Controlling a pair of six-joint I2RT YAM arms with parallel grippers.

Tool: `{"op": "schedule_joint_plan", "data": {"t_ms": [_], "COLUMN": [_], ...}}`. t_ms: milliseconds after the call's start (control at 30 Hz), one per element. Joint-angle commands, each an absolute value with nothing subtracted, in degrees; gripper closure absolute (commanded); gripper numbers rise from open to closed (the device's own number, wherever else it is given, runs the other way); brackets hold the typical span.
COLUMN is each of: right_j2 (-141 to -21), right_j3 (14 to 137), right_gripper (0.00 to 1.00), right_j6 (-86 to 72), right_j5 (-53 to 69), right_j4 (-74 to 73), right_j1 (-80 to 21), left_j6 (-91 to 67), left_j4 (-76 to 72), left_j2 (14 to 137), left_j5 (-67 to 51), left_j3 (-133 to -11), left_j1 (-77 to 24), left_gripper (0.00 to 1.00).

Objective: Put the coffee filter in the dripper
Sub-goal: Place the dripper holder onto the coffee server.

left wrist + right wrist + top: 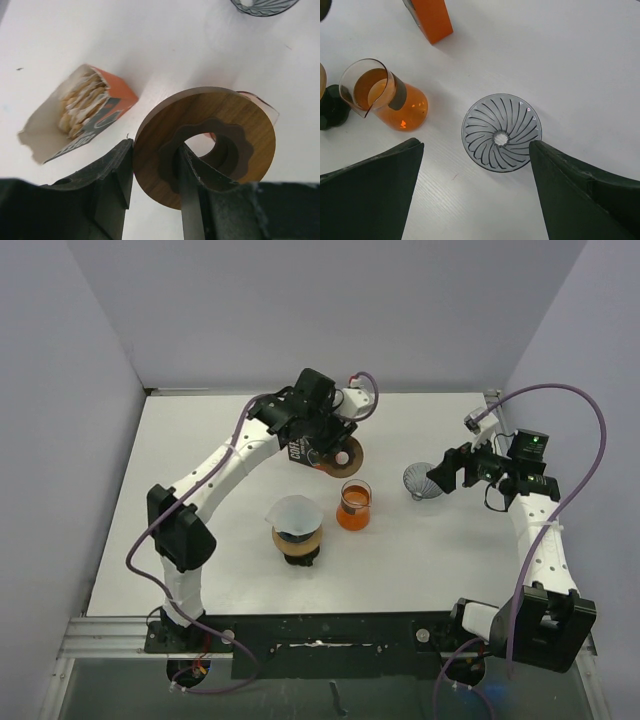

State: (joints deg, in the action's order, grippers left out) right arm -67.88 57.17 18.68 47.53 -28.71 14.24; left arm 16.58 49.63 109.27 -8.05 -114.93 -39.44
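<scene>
Printed lettering shows on one item only, the orange filter box (298, 452). In the top external view, white capitals stand on a dark panel on the box's side. They appear to begin "COFF", and any remaining letters cannot be made out. In the left wrist view, the same box (85, 117) shows pale lettering on a dark band along its side. It lies at a steep angle, partly cut off, and cannot be read.

The dripper (418, 480) stands near the worktop's (420, 560) right edge. The flask (354, 506) stands at centre, left of it. The filter box (82, 117) lies behind the flask.
</scene>
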Motion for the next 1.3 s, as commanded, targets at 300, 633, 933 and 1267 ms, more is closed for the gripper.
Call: {"op": "schedule_joint_plan", "data": {"t_ms": [300,633,933,1267], "right_j2": [-69.3,-69.8,-70.1,-70.6], "right_j3": [57.3,57.5,57.3,57.6], "right_gripper": [0.10,0.09,0.08,0.08], "right_j6": [19.7,19.8,19.8,20.0], "right_j5": [47.2,47.5,47.5,47.7], "right_j4": [-26.3,-26.8,-26.8,-27.1], "right_j1": [14.7,14.7,14.5,14.5], "left_j6": [11.4,10.9,11.3,12.0], "left_j4": [51.9,54.7,56.5,59.0], "left_j2": [116.1,120.5,123.2,125.4], "left_j5": [-17.9,-19.0,-16.6,-14.2], "left_j3": [-119.6,-122.3,-124.8,-127.2], "left_j1": [-42.2,-42.4,-43.4,-44.2], "left_gripper": [0.85,0.85,0.83,0.79]}}
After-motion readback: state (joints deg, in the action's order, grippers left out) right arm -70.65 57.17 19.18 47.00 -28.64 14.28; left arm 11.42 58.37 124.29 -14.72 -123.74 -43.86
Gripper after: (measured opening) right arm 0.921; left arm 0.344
